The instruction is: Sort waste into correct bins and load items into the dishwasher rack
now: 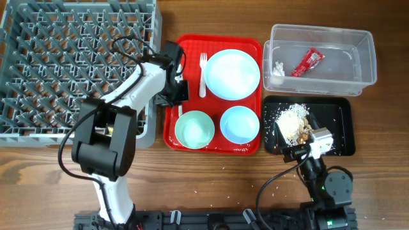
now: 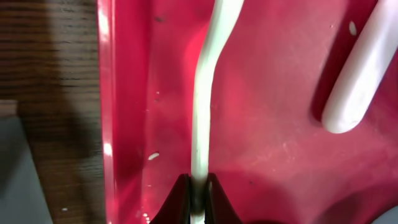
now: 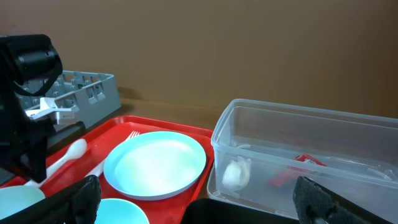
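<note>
My left gripper [image 2: 198, 194] is shut on the thin handle of the white spoon [image 2: 202, 93], low over the left side of the red tray [image 1: 171, 131]. It also shows in the overhead view [image 1: 177, 89]. The white fork [image 1: 202, 73] lies beside the pale-blue plate [image 1: 232, 73]. The pale-green bowl [image 1: 194, 129] and pale-blue bowl [image 1: 239, 124] sit at the tray's front. The clear tub [image 1: 361, 64] holds the red wrapper [image 1: 308, 62] and the tissue [image 1: 278, 67]. The black tray [image 1: 339, 128] holds food leftovers [image 1: 293, 120]. My right gripper [image 3: 202, 208] is open and empty at the black tray's front. The yellow cup is out of view.
The grey dishwasher rack [image 1: 19, 128] fills the table's far left, with the left arm reaching across its right edge. White crumbs lie scattered inside the black tray. A brown wall stands behind the table.
</note>
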